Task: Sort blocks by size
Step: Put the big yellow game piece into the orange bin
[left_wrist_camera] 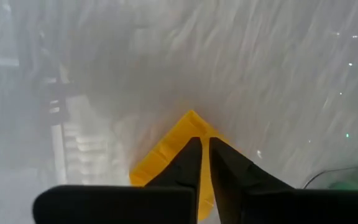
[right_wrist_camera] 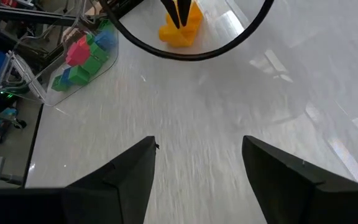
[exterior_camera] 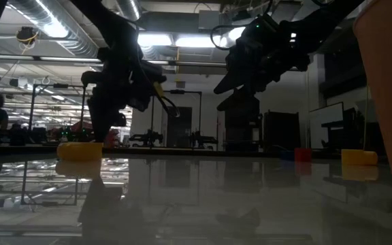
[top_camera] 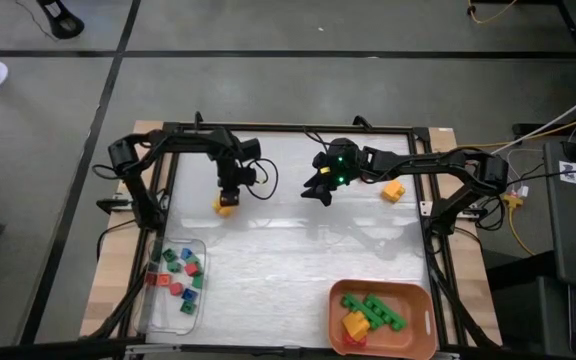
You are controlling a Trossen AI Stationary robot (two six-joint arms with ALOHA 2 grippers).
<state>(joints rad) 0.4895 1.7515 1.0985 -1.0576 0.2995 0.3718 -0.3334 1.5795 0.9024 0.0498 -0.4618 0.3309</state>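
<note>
The left tool [top_camera: 230,196] stands low over the far left part of the white tabletop [top_camera: 298,260], its two dark fingers [left_wrist_camera: 190,163] pressed almost together. They sit right on top of a small yellow plastic studded brick [top_camera: 226,206], which rests on the tabletop. The left wrist view shows the fingertips meeting over the middle of the brick rather than spanning its sides, so whether they truly pinch it cannot be told. In the low view the brick [exterior_camera: 79,150] lies flat on the surface under the tool.

The right tool [top_camera: 320,190] hangs above the far middle of the tabletop, clear of the surface, with its fingers [right_wrist_camera: 127,177] spread wide and nothing between them. From its wrist camera the left tool and the yellow brick [right_wrist_camera: 180,28] show ahead of it.

A second yellow studded brick [top_camera: 394,190] lies on the tabletop beside the right arm, well apart from both tools.

At the near left corner a clear plastic tray [top_camera: 158,310] holds a loose heap of small green, red and blue cube blocks [top_camera: 182,272]. At the near right corner an orange plastic bin [top_camera: 420,330] holds longer green multi-stud bricks [top_camera: 380,310] together with a yellow and red piece [top_camera: 354,325].

The low view also shows a small red block and a blue one [exterior_camera: 297,154] far off on the tabletop near the second yellow brick [exterior_camera: 358,157].
</note>
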